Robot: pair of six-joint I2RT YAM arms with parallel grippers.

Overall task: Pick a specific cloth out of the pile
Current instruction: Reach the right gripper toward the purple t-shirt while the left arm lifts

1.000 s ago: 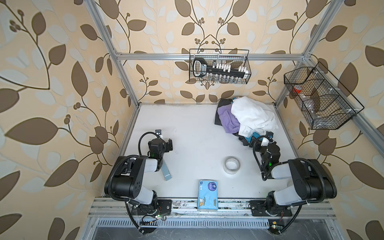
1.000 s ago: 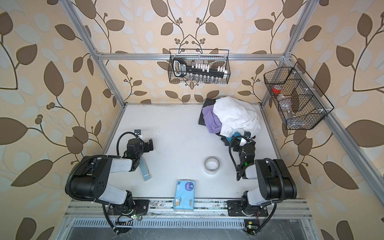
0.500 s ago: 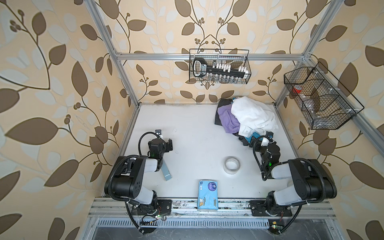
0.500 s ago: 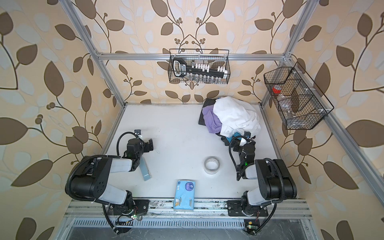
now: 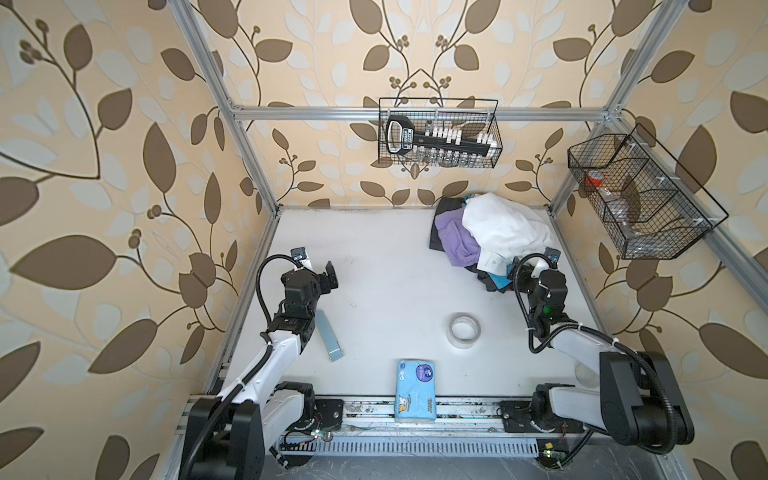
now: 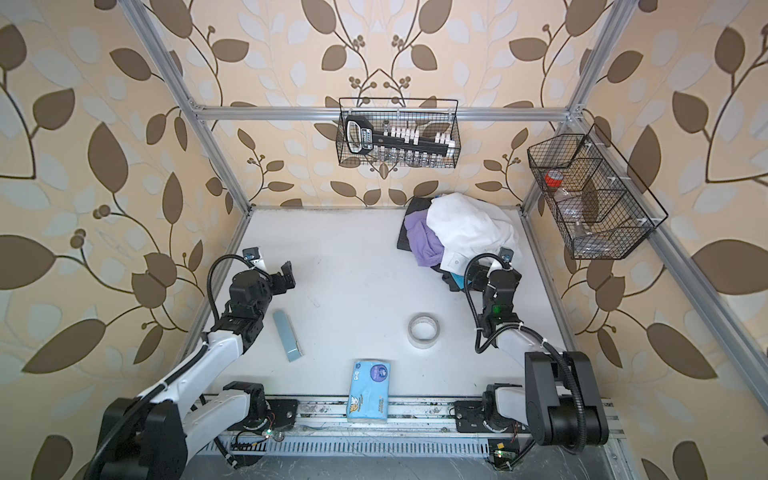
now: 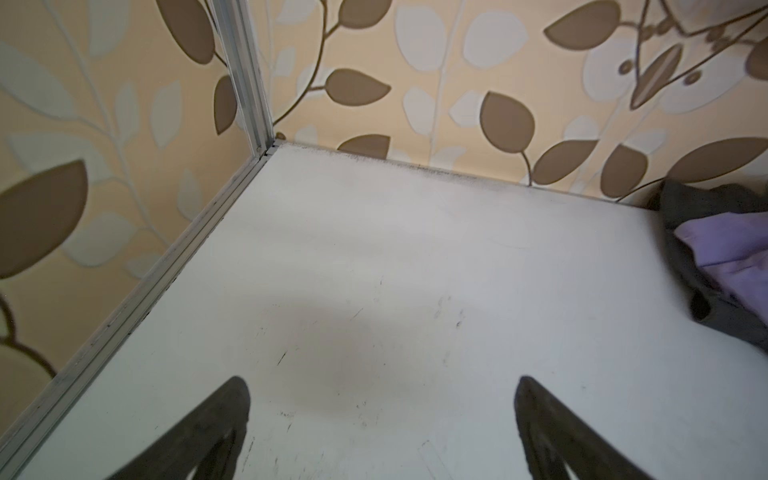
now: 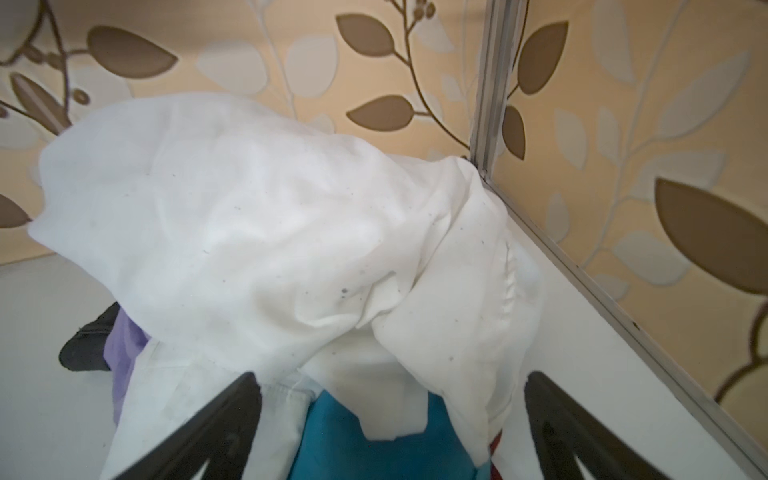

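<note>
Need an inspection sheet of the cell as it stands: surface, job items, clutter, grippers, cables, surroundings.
Surface: white table, scuffed.
Job's things: lilac cloth on the left flank of the pile, partly under the white shirt.
Clutter: tape roll, tissue pack, grey-blue bar, all apart from the pile.
Grippers: left gripper open over bare table; right gripper open at the pile's near edge, holding nothing.
Cables: black loop at each wrist; no snag seen.
Surroundings: wire basket on back wall, side basket on right wall.

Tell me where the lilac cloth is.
In both top views the lilac cloth sits back right on the table, on the left flank of the pile, under the white shirt and over a dark grey garment.
</note>
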